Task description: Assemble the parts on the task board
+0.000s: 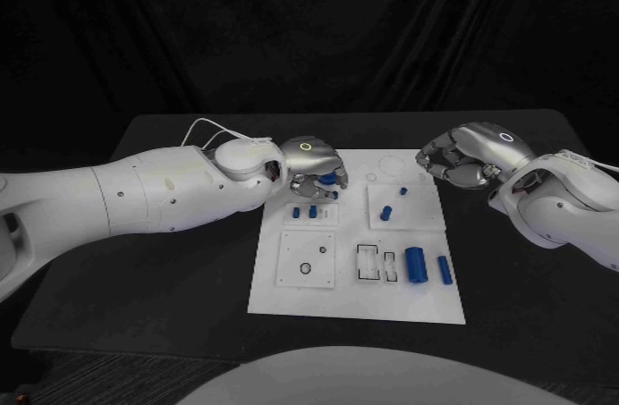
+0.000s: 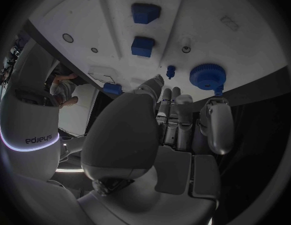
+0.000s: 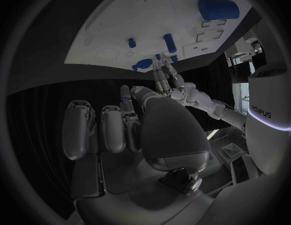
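Left hand: you see the left hand (image 1: 314,165) over the far left part of the task board (image 1: 356,302), fingers curled downward around a small blue part (image 1: 327,180) at its fingertips. From the head view you cannot tell for sure whether the fingers pinch that part or only close near it.
Left wrist view: your left hand's fingers (image 2: 173,115) are partly spread, one apart from the others, reaching toward the board; a round toothed blue gear (image 2: 207,76) sits just past the fingertips, with a small blue peg (image 2: 171,71) beside it. Contact with the gear cannot be confirmed.
Right hand: the right hand (image 1: 462,162) hovers at the far right edge of the board, fingers curled in toward the palm, and you see nothing in them.
Right wrist view: the right hand's fingers (image 3: 102,127) sit close together and bent, apart from the board.
Parts near the left hand: two square blue blocks (image 1: 304,213) stand just beside that hand, on the near side.
Middle of the board: a short blue pin (image 1: 402,191) and a blue peg (image 1: 385,213) stand well apart from both hands.
Near right of the board: a large blue cylinder (image 1: 415,262) and a thinner blue rod (image 1: 445,269) lie side by side, next to rectangular slots (image 1: 369,263).
Table: the board lies flat on the black table (image 1: 155,289).
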